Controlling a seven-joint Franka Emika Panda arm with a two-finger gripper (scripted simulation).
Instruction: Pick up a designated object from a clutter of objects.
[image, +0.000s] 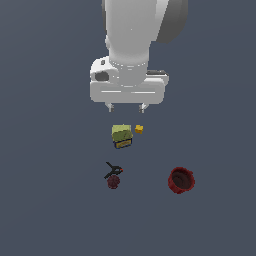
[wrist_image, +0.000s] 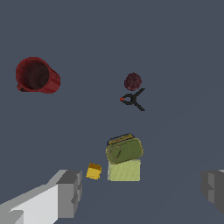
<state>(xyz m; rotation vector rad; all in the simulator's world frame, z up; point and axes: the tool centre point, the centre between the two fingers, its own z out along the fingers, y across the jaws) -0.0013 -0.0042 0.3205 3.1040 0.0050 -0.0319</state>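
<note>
The arm (image: 135, 35) is cut off by the exterior view's top edge, so only its wrist end shows. In the wrist view both fingers (wrist_image: 65, 194) run out of frame, their tips at least partly seen. The clamp (image: 113, 170) is small but can be made out.

dark red ribbed cup (image: 181, 180), olive-green box (image: 121, 133), yellow cube (image: 139, 129), black clamp (image: 113, 169)

Red cup (wrist_image: 37, 75) well apart from spread hand (wrist_image: 142, 190).

One red cup (image: 181, 180), one ball (image: 113, 182), one clamp (image: 113, 170), one green box (image: 122, 135), one yellow cube (image: 139, 129).
</note>
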